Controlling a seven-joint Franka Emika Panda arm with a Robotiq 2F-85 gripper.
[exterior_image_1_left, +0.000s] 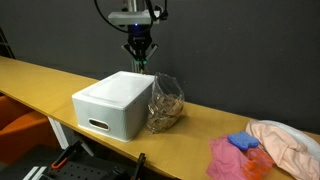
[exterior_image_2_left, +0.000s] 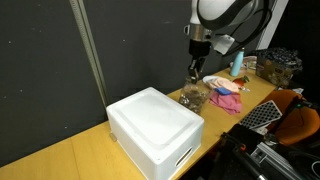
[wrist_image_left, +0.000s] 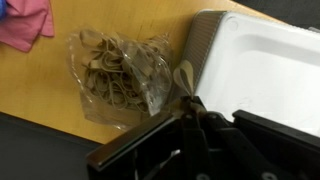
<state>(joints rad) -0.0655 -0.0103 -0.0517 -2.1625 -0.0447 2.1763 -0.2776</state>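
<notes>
Wooden bench (exterior_image_1_left: 205, 118) before a dark curtain carries a white foam box (exterior_image_1_left: 115, 100), and just beside it, toward the back edge, the plastic bag (exterior_image_1_left: 166, 103) of brownish bands rests unlifted, a single band held above it, it seems, by the gripper (exterior_image_1_left: 140, 62) with fingers pressed together.

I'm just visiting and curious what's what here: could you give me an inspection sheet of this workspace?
Surface: wooden table.
Job's things: white foam box; clear bag of what look like tan rubber bands, right beside the box.
Clutter: pink cloth, blue cloth, cream cloth at the table's far end.
Gripper: gripper just above the bag's top; shut.
Cables: black ones along the robot arm.
Surroundings: black curtain behind.
</notes>
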